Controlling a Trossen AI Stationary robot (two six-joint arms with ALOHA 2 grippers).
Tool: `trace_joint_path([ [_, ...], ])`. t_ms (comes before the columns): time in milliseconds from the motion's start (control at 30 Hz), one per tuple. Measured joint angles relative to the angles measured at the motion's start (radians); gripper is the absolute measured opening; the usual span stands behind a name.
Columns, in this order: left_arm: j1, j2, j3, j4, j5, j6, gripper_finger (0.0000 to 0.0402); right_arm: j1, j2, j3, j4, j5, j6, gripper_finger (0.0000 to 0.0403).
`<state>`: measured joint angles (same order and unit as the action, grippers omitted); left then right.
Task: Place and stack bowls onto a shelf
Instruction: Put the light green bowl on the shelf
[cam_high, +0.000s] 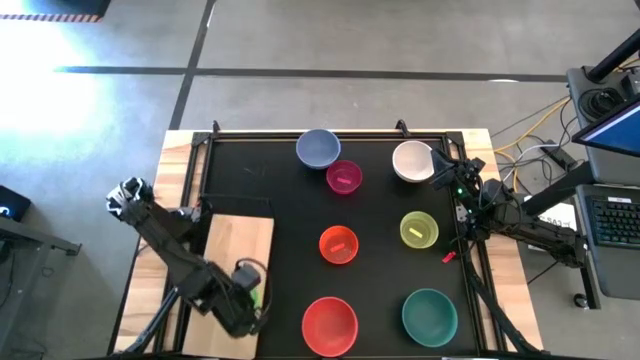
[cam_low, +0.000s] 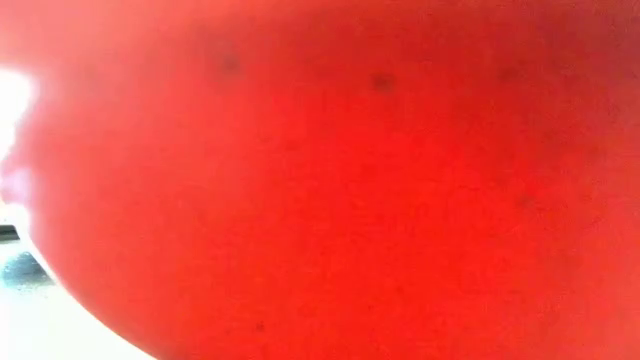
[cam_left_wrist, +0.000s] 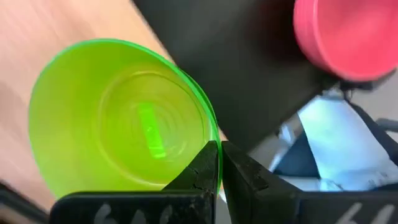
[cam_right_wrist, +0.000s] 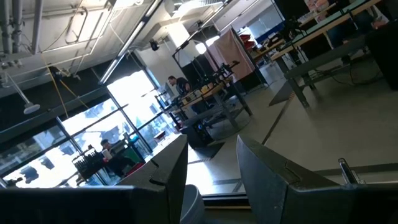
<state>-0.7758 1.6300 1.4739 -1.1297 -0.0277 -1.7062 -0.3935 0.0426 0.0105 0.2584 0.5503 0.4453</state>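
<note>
My left gripper (cam_high: 254, 302) is shut on a green bowl (cam_left_wrist: 118, 118) over the near right part of the shelf (cam_high: 238, 250), a light wooden board at the table's left. On the black tabletop stand the blue-grey (cam_high: 318, 148), magenta (cam_high: 344, 177), white (cam_high: 410, 160), orange (cam_high: 339, 244), yellow (cam_high: 419, 229), red (cam_high: 330, 325) and teal (cam_high: 430, 315) bowls, each on its base. My right gripper (cam_right_wrist: 211, 140) waits open at the table's right edge, near the white bowl, holding nothing. My left gripper pinches the green bowl's rim (cam_left_wrist: 210, 138) between its two fingers, one inside the wall and one outside. The fingers come steeply from above. The bowl hangs tilted, its mouth toward the wrist camera, over the shelf; whether it touches the board I cannot tell.
The red bowl (cam_low: 330, 180) fills the low view and hides everything behind it. A small red thing (cam_high: 449, 257) lies by the table's right rail. The far part of the shelf shows bare wood. A desk with a laptop (cam_high: 610, 130) stands beyond the right edge.
</note>
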Motion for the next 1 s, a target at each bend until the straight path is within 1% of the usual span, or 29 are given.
trace_joint_path([
  [133,-0.05,0.058,0.062,-0.009,0.048,-0.12,0.0,0.0,0.0,0.0,0.0,0.0,0.0,0.0128],
  [267,-0.078,0.122,0.123,-0.08,0.075,-0.171,0.0,0.0,0.0,0.0,0.0,0.0,0.0,0.0128],
  [367,-0.086,0.166,0.148,-0.119,0.121,-0.168,0.0,0.0,0.0,0.0,0.0,0.0,0.0,0.0128],
  [500,-0.087,0.199,0.148,-0.126,0.199,-0.134,0.0,0.0,0.0,0.0,0.0,0.0,0.0,0.0128],
  [733,-0.088,0.218,0.146,-0.126,0.206,-0.123,0.0001,0.0,0.0,0.0,0.0,0.0,0.0,0.0128],
  [1000,-0.088,0.237,0.135,-0.07,0.235,-0.128,0.003,0.0,0.0,0.0,0.0,0.0,0.0,0.0128],
])
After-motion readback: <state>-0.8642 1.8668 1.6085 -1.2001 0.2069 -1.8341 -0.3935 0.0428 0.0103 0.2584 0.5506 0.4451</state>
